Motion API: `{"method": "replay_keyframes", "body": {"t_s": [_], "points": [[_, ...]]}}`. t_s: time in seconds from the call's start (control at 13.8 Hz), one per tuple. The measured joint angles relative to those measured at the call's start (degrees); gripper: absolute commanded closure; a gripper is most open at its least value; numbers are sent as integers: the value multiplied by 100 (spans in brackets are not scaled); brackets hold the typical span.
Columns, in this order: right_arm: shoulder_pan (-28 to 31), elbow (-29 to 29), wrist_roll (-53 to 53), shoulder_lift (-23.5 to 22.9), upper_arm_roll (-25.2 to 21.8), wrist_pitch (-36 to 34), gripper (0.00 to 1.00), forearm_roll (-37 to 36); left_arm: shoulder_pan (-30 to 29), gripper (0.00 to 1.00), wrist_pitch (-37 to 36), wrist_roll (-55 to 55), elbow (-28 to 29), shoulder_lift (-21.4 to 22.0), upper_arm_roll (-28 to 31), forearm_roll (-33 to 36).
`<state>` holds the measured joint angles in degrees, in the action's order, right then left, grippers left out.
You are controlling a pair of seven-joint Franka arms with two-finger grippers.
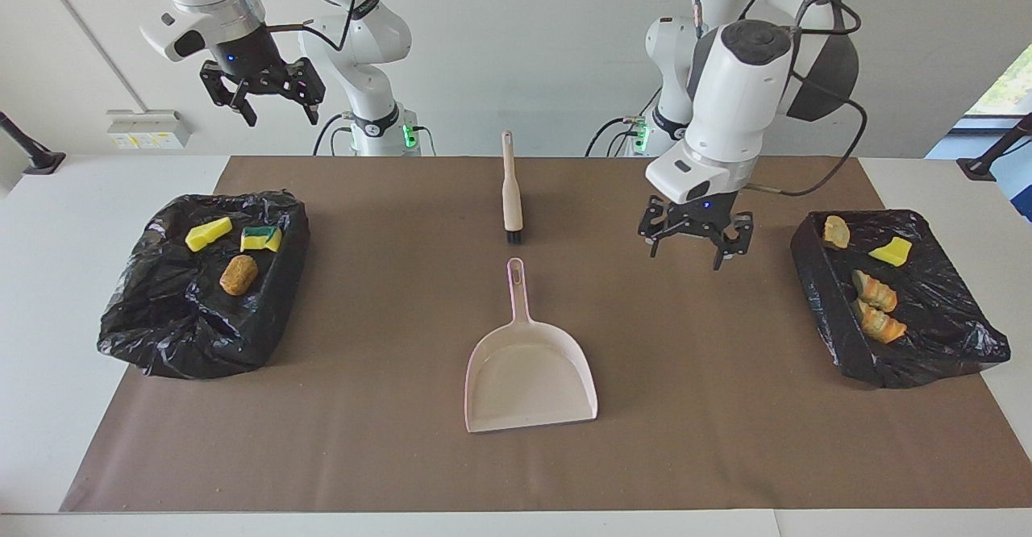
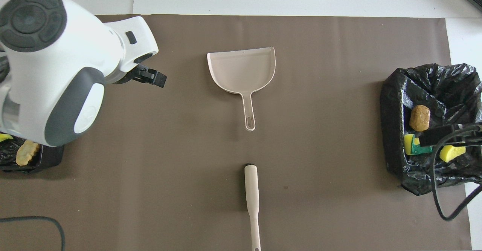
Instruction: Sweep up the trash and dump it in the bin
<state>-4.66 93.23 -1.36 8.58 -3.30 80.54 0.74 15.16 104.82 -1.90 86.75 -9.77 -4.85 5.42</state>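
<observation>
The job looks almost done. All the trash sits in the two bins, and I see none left on the brown mat (image 1: 693, 408).

One bin (image 1: 169, 335) is at the right arm's end of the table. It has a yellow scrap (image 1: 208, 233), a green-and-yellow sponge (image 1: 261, 239) and a brown chunk (image 1: 238, 274) in it. The other bin (image 1: 822, 295) is at the left arm's end. It has a yellow scrap (image 1: 890, 250) and some tan chunks (image 1: 875, 305) in it.

The dustpan (image 1: 530, 372) lies flat in the middle of the mat with nothing in it. Its handle points toward the robots. The brush (image 1: 510, 190) lies on the mat too, nearer to the robots than the dustpan, just off the tip of the handle. No gripper holds either one.

The left gripper (image 1: 695, 243) hangs over the mat between the dustpan and the bin at its own end. Its fingers are apart and hold nothing. It is well apart from the dustpan and near the bin, but not over the trash in it.

The right gripper (image 1: 264, 101) waits high up, over its own end of the table near the other bin. Its fingers are apart and empty too. The trash there is far below them.

I think nothing is left to sweep. The arms may only need to go back to rest.
</observation>
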Motion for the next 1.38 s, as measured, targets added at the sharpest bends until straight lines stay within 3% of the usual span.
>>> {"method": "replay_keyframes", "body": {"t_s": [0.22,0.51,0.87,1.38], "points": [[0,0,0,0,0,0,0,0,-433,0,-405,-453,-1,411,18,-39],[0,0,0,0,0,0,0,0,-780,0,-1133,-958,-261,595,30,-86],[0,0,0,0,0,0,0,0,-1000,0,-1748,-1064,-531,864,49,-333],[0,0,0,0,0,0,0,0,-1105,0,-2219,-1065,-316,1246,126,-464]]}}
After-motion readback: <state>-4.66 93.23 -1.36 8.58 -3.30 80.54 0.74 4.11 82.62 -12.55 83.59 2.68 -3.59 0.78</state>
